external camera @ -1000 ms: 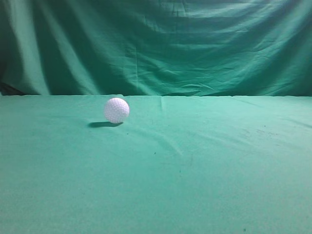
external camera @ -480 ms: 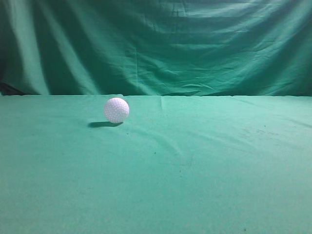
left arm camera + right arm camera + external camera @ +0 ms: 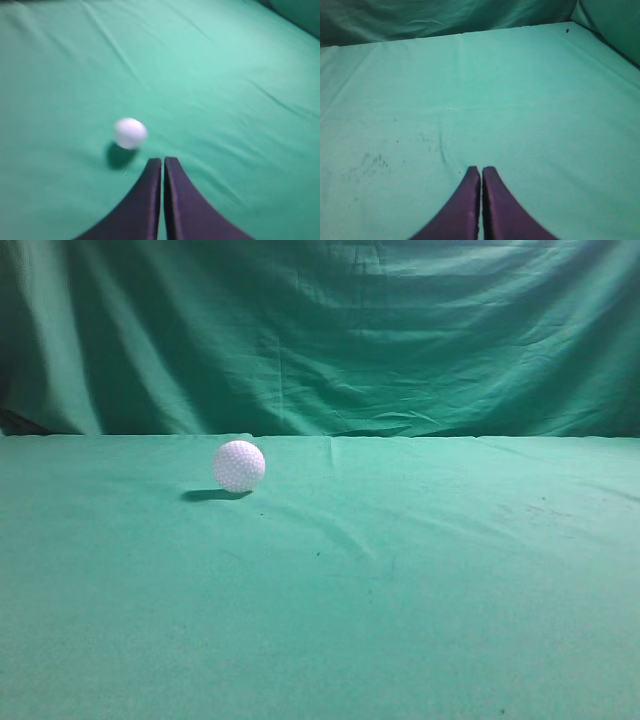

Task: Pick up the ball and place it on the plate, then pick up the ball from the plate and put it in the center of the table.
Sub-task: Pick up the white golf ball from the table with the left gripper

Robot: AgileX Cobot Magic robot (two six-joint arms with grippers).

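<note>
Resting on the bench (image 3: 420,620), left of centre and toward the far edge in the exterior view, the ball (image 3: 239,466) is a white dimpled sphere that casts a short dark shadow on the green cloth to its lower left; no arm appears in this view. Behind the bench hangs a darker green backdrop (image 3: 320,330), draped in broad folds. In the left wrist view, the left gripper (image 3: 163,161) is closed, its two dark fingers (image 3: 145,200) pressed together with only a thin slit between them and nothing held; the ball (image 3: 130,132), slightly blurred, lies on the cloth just beyond the fingertips and a little to their left, apart from them. In the right wrist view, the right gripper (image 3: 481,170) is likewise closed and empty, its fingers (image 3: 500,210) meeting at the tips above wrinkled cloth that carries a scatter of small dark specks (image 3: 370,162) at the left.
</note>
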